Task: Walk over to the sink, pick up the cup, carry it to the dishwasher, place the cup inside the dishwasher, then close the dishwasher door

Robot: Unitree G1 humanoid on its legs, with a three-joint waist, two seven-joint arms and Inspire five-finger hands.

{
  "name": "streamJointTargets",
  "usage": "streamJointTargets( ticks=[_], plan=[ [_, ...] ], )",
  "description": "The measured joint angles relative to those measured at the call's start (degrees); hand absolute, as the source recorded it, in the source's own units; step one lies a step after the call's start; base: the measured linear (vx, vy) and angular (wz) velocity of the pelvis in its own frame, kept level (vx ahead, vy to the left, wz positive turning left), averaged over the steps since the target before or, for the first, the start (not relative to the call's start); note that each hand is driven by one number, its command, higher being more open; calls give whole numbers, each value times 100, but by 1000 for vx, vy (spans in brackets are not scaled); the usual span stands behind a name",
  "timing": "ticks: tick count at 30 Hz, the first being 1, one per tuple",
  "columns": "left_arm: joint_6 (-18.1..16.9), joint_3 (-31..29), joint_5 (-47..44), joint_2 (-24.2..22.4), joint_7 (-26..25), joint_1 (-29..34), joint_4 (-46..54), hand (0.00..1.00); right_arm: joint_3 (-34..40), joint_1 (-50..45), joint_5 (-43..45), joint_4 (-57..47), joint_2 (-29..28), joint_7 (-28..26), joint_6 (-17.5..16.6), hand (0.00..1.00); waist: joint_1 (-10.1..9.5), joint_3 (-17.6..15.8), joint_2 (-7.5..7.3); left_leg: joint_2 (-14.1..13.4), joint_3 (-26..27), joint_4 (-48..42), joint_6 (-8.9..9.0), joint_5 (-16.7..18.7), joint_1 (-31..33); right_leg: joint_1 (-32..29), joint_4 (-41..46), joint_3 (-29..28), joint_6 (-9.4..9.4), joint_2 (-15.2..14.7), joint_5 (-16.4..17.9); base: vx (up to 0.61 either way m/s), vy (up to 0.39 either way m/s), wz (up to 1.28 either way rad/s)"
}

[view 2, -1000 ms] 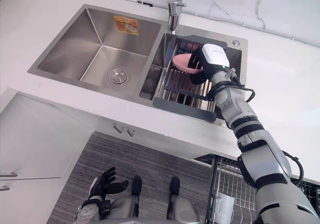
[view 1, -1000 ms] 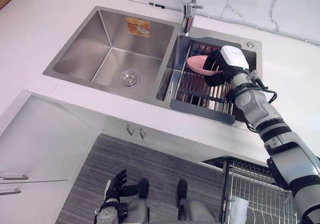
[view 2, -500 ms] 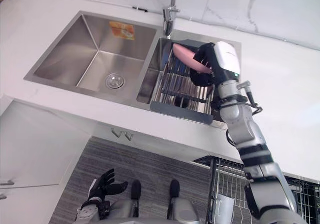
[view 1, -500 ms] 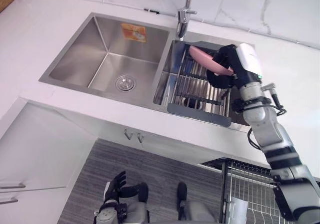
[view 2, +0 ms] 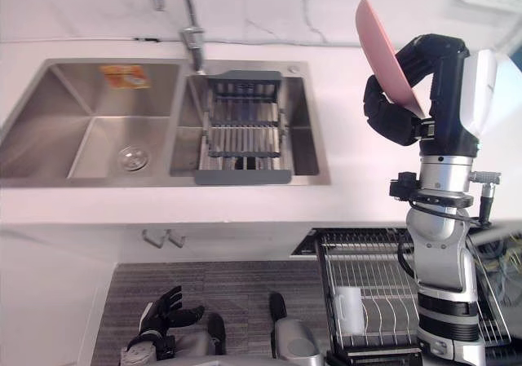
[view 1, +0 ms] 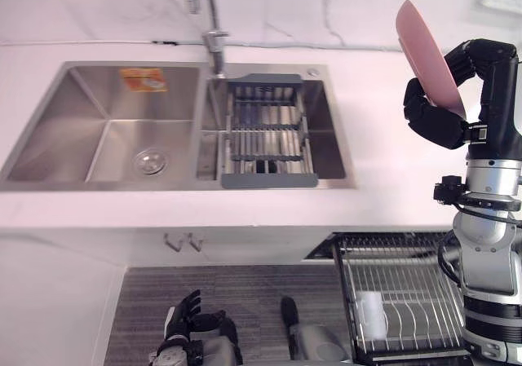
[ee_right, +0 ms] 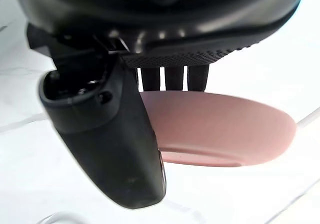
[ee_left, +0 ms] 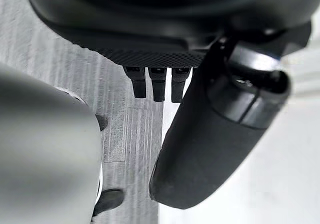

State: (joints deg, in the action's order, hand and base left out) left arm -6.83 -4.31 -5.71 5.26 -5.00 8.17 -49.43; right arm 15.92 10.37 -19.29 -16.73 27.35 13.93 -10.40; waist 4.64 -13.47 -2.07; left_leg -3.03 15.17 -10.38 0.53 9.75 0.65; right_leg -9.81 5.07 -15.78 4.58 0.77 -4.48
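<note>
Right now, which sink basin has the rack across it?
The right basin, by the faucet: the grey-framed rack spans it. The left basin has none.

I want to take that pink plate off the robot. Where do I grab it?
Grip the pink plate by its free upper rim, from above: it stands on edge, tilted, and the right hand pinches its lower part.
</note>
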Motion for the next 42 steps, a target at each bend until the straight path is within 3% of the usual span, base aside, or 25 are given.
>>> streamJointTargets(
  ticks=[2,3,5,6,8,11,15,16,19,22,28,34,35,42],
  plan=[
    [-4,-37,1,2,-4,8,-12,90,0,-59,-2,-7,-161,21,5,30,85,-4,-13,-2,405,-150,-90,168,18,-161,-100,-397,84,30,-96,6,120,-148],
    [-4,-39,-3,3,-8,6,-24,90,14,-143,-3,-7,-218,52,7,30,140,-4,-12,-18,526,-211,-134,214,33,-199,-122,-359,14,-5,-10,-16,115,-127],
    [-25,-48,-5,22,-19,-6,-46,90,126,-610,-7,10,-537,119,54,30,182,-17,-5,-64,1004,-308,-226,320,-9,-554,424,691,-229,-360,128,1,100,-104],
    [-26,-50,-5,28,-20,-6,-58,90,144,-745,-9,11,-608,123,76,30,197,-16,-6,-77,1083,-340,-226,350,-31,-629,683,916,-272,-425,181,38,60,-77],
    [-25,-88,-3,58,-65,39,-97,90,154,-1230,-43,60,-752,121,140,30,250,-31,14,-170,1298,-621,-108,593,-120,-661,1201,1213,-185,-478,559,41,-6,-52],
    [-34,-89,0,-26,-108,71,-94,90,223,-1659,-107,344,-854,122,223,30,267,9,190,-293,1447,-753,7,716,-51,-702,928,965,-161,-222,398,10,-22,-53],
    [-57,-90,14,-194,-92,77,-75,90,482,-2135,-116,607,-1313,147,435,30,256,-17,333,-263,1566,-469,120,687,42,-741,391,828,-189,-150,49,15,-3,-49],
    [-59,-91,14,-249,-94,67,-66,90,577,-2307,-113,639,-1468,189,497,30,273,-63,416,-262,1614,-444,38,621,50,-766,361,804,-203,-145,-26,74,8,-19],
    [-106,-87,13,-449,-101,54,16,90,586,-2501,-67,793,-1640,263,598,30,238,-119,668,-249,1725,-446,15,596,168,-1016,487,720,-109,-115,-92,108,12,-22],
    [-163,-47,11,-556,-108,-96,55,90,298,-2319,9,985,-1618,278,589,30,96,-204,798,-252,1758,-579,12,595,353,-1300,692,714,-137,-111,-68,39,-15,-19],
    [-251,326,-19,-659,-123,-455,258,90,-54,-1145,511,2306,-1196,280,681,30,-204,-570,789,-256,1733,-765,-27,658,771,-1788,997,855,-204,-205,149,-96,-55,6],
    [-320,473,-272,-673,-190,-642,279,90,-50,-495,1035,3012,-896,356,781,30,-222,-914,875,-264,1704,-827,-7,603,1019,-2037,1089,934,-211,-255,-20,-7,-39,2],
    [-346,478,-282,-687,-216,-683,274,90,-40,-328,1114,3192,-839,412,781,90,-227,-980,880,-260,1703,-822,-8,603,1022,-2052,1104,934,-210,-256,-21,44,-17,0],
    [-364,493,-389,-703,-243,-761,278,90,-5,370,1355,3677,-739,582,847,90,-309,-1053,903,-198,1691,-733,-35,559,1081,-2138,1128,926,-206,-295,-20,6,-10,1]
  ],
)
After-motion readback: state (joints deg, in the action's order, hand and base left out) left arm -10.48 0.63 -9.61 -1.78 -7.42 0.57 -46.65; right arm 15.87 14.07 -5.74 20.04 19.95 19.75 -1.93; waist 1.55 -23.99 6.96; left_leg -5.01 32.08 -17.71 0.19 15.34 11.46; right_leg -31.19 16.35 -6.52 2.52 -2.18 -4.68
